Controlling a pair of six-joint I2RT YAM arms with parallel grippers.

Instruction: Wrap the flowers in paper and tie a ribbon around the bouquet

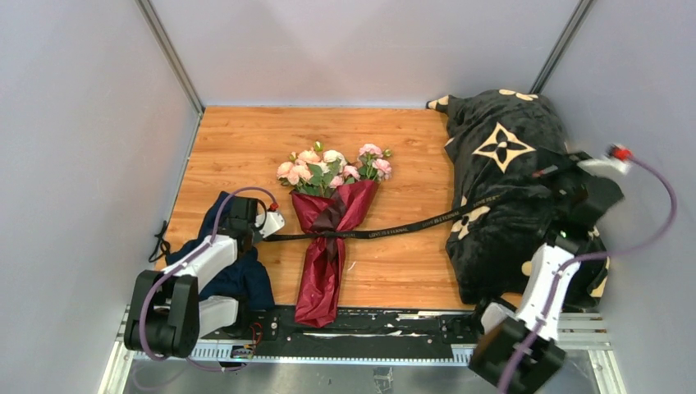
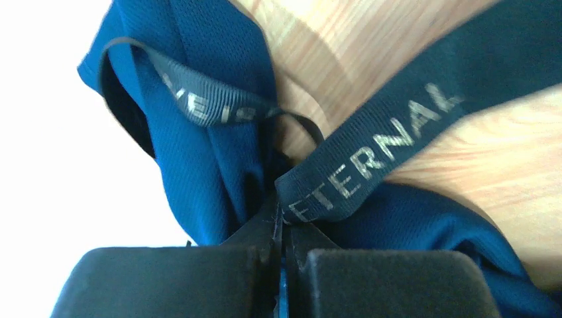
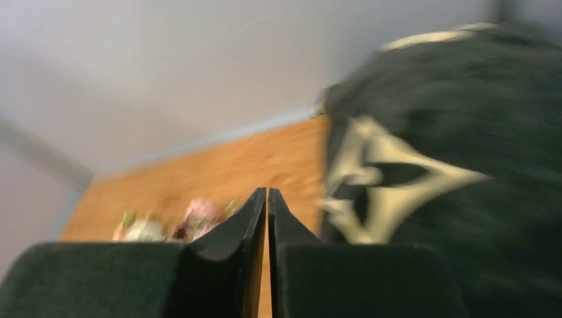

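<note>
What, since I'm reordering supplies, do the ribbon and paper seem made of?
Ribbon: woven fabric, probably polyester grosgrain; matte black, fine ribbed weave, pale printed letters. Paper: thin burgundy wrapping sheet, slightly glossy, with soft creases and folds; paper or plastic film, can't tell which.

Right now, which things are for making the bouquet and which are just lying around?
For the job: pink flowers, burgundy paper wrapped round them, black ribbon across the wrap, pinched by the left gripper.
Just lying about: navy cloth, black blanket with cream flowers.
</note>
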